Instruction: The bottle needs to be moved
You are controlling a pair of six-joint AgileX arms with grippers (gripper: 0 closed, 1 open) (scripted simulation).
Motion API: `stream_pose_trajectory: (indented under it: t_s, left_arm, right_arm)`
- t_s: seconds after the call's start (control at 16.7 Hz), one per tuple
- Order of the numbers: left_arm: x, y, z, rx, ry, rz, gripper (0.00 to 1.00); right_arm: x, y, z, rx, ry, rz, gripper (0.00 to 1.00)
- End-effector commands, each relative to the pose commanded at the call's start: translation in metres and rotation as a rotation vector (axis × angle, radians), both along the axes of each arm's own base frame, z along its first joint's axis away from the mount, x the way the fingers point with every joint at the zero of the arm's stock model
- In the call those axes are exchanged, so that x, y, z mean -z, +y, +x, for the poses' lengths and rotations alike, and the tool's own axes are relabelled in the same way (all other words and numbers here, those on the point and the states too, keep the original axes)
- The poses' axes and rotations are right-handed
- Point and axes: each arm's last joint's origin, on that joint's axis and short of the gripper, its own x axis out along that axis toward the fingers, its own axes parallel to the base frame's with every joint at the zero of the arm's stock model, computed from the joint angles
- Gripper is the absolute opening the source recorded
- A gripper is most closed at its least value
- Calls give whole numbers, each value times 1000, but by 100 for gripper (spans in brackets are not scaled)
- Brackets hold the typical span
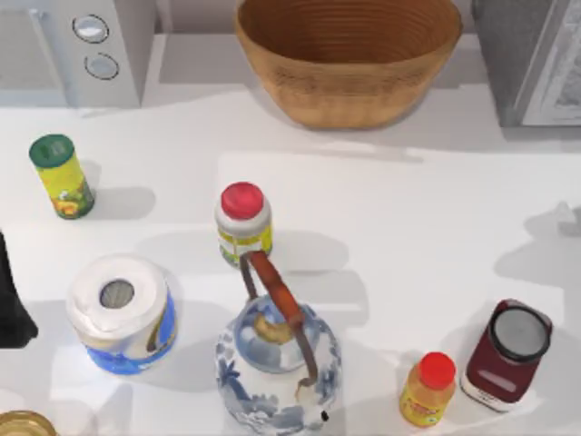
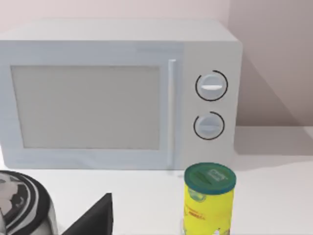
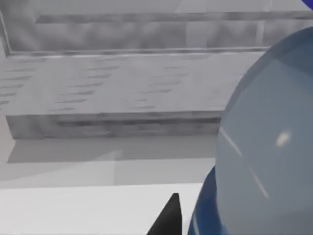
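The bottle [image 3: 264, 147] shows in the right wrist view as a curved clear-blue body very close to the camera, so it lies at my right gripper; a grey appliance stands behind it. Its cap and label are hidden. On the table's right edge in the top view falls a soft shadow [image 1: 545, 250]. My left arm [image 1: 9, 304] is parked as a dark shape at the table's left edge, level with the paper roll.
A wicker basket [image 1: 349, 54] stands at the back centre, a microwave [image 1: 77, 45] at back left. On the table are a green-lidded yellow can [image 1: 61, 177], a red-lidded white jar [image 1: 242, 222], a paper roll [image 1: 121, 313], a blue-white teapot [image 1: 277, 363], a small orange bottle [image 1: 428, 391] and a dark red canister [image 1: 507, 354].
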Motion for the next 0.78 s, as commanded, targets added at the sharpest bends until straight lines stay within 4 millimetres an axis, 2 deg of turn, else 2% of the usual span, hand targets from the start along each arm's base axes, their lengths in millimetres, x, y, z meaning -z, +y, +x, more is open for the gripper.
stream_pose_trajectory:
  t_s: [0.06,0.78]
  left_arm:
    - [0,0,0,0,0,0,100]
    - [0,0,0,0,0,0,100]
  right_arm:
    - [0,0,0,0,0,0,0]
    - [0,0,0,0,0,0,90]
